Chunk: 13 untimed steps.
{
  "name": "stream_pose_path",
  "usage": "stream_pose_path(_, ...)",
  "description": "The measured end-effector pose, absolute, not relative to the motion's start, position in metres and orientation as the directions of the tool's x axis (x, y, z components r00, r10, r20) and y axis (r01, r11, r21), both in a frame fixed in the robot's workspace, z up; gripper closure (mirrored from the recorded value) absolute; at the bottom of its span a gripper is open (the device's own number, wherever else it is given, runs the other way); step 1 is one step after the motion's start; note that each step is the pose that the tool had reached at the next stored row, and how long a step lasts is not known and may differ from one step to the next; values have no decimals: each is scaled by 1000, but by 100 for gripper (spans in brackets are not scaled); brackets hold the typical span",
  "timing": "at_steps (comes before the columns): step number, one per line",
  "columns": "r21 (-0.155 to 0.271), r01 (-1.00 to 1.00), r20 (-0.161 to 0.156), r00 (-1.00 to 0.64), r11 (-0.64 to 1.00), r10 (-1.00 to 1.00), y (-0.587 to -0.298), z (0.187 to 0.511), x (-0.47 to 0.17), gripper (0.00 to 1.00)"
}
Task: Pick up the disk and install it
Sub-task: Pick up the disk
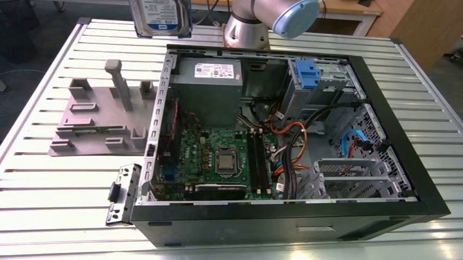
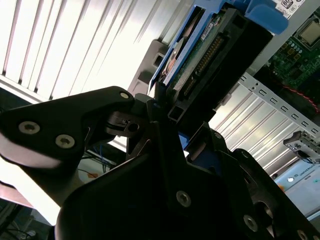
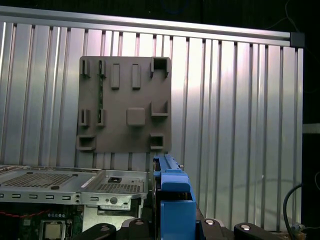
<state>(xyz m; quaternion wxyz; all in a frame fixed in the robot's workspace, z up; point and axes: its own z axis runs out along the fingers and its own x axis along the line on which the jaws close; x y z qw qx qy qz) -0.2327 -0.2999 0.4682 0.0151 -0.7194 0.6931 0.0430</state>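
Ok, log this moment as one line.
pincer: shut on disk | disk: held aloft, clear of grey stand | computer case: open, disk not yet inside

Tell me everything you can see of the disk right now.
The disk is a flat silver metal drive with a white-and-blue label and a blue plastic bracket round its edges. The second wrist view shows its green circuit board and connector. It hangs upright above the slatted table, clamped between the jaws.
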Motion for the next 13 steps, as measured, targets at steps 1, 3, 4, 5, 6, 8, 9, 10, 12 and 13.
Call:
stream_pose_path(1, 38, -999, -83, 36, -39, -996, -300, 468, -232, 64)
stream_pose_path(3, 38, -999, -83, 36, -39, -996, -300, 468, -231, 64)
stream_pose_path(4, 38, -999, -83, 36, -39, -996, -300, 468, -230, 64)
stream_pose_path(5, 38, -999, -83, 36, -39, -996, -300, 468, -229, 64)
stream_pose_path(6, 38, -999, -83, 36, -39, -996, -300, 468, -229, 64)
stream_pose_path(8, 38, -999, -83, 36, -39, -996, -300, 468, -227, 64)
stream_pose_path(9, 38, -999, -83, 36, -39, -996, -300, 468, -227, 64)
stream_pose_path(10, 38, -999, -83, 36, -39, -996, -300, 468, -226, 64)
stream_pose_path(12, 38, -999, -83, 36, -39, -996, -300, 468, -225, 64)
stream_pose_path(13, 38, -999, -83, 36, -39, -996, -300, 468, -225, 64)
